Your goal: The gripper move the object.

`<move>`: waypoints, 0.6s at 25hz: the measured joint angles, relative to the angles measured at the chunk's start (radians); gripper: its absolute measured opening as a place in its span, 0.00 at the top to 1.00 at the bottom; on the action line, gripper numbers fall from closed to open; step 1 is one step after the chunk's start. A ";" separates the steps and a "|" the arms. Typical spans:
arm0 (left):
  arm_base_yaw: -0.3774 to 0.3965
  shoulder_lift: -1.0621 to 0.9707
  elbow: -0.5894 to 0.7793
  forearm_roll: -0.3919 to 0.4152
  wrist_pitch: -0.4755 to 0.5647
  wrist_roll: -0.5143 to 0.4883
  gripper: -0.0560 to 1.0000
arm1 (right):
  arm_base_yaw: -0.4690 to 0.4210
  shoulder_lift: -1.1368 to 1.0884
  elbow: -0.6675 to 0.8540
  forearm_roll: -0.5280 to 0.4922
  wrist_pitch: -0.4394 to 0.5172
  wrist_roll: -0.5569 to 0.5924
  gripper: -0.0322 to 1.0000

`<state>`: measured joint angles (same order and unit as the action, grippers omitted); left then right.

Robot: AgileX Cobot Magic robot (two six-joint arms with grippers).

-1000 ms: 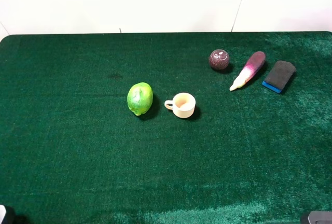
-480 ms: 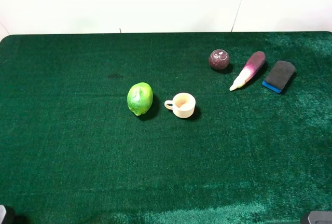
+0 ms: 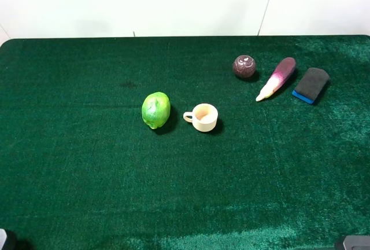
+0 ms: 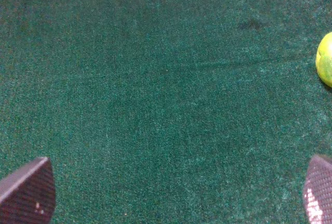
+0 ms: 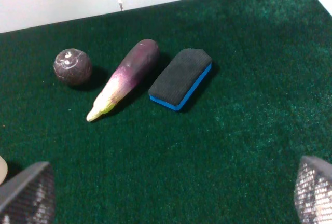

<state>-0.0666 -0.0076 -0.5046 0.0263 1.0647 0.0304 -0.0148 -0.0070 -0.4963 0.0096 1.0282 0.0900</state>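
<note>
The object, a small dark maroon ball-like fruit (image 3: 244,66) with pale marks on top, lies on the green cloth at the back right. It also shows in the right wrist view (image 5: 72,67), next to the eggplant. My right gripper (image 5: 170,195) is open and empty, well short of the fruit, with only its fingertips (image 5: 26,193) in view. My left gripper (image 4: 172,198) is open and empty over bare cloth, fingertips (image 4: 26,193) wide apart. In the high view only small bits of the arms show at the bottom corners.
A purple-and-white eggplant (image 3: 277,78) and a black-and-blue eraser block (image 3: 311,84) lie right of the fruit. A green lime-like fruit (image 3: 155,110) and a cream cup (image 3: 203,117) sit mid-table. The green fruit's edge (image 4: 325,66) shows in the left wrist view.
</note>
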 joint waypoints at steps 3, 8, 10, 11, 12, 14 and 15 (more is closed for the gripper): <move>0.000 0.000 0.000 -0.001 0.000 0.001 0.03 | 0.000 0.000 0.000 0.000 0.000 0.000 0.30; 0.000 0.000 0.000 -0.001 0.000 0.003 0.03 | 0.000 0.000 0.000 0.000 0.000 0.000 0.30; 0.000 0.000 0.000 -0.001 0.000 0.003 0.03 | 0.000 0.000 0.000 0.000 0.000 0.000 0.30; 0.000 0.000 0.000 -0.001 0.000 0.003 0.03 | 0.000 0.000 0.000 0.000 0.000 0.000 0.30; 0.000 0.000 0.000 -0.001 0.000 0.003 0.03 | 0.000 0.000 0.000 0.000 0.000 0.000 0.30; 0.000 0.000 0.000 -0.001 0.000 0.003 0.03 | 0.000 0.000 0.000 0.000 0.000 0.000 0.30; 0.000 0.000 0.000 -0.001 0.000 0.003 0.03 | 0.000 0.000 0.000 0.000 0.000 0.000 0.30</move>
<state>-0.0666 -0.0076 -0.5046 0.0253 1.0647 0.0333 -0.0148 -0.0070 -0.4963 0.0096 1.0282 0.0900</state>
